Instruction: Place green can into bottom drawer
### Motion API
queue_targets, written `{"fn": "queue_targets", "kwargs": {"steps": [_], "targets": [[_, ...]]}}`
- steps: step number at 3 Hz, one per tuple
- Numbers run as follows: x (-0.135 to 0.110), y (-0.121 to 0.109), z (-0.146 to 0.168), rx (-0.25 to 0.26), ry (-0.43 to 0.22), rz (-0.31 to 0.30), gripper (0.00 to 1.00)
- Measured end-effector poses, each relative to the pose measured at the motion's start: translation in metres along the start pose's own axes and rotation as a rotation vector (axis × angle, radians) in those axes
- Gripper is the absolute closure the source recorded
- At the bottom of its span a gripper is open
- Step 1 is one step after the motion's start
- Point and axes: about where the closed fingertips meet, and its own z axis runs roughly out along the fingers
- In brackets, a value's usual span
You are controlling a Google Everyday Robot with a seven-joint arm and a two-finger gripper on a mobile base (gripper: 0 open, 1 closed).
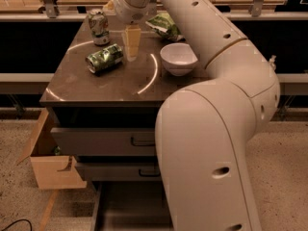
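Observation:
The green can (104,58) lies on its side on the dark cabinet top (115,83), left of centre. My gripper (131,52) hangs over the cabinet top just right of the can, its pale fingers (132,40) pointing down, apart from the can. The bottom drawer (127,211) is pulled out at the foot of the cabinet, and my arm hides its right part.
A paler silver can (98,27) stands upright behind the green can. A white bowl (178,57) sits right of my gripper and a green snack bag (166,25) lies behind it. Two drawer fronts (103,141) are shut. A cardboard box (50,160) stands on the floor at left.

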Motion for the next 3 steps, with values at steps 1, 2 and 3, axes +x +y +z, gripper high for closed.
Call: {"fn": "queue_targets", "kwargs": {"steps": [1,2,3], "targets": [[-0.012,0.004,0.026,-0.06,0.001,0.009,0.0],[-0.021,0.005,0.042,-0.085,-0.012,0.004,0.0],[-0.031,0.002,0.061,-0.106,-0.029,-0.009,0.0]]}}
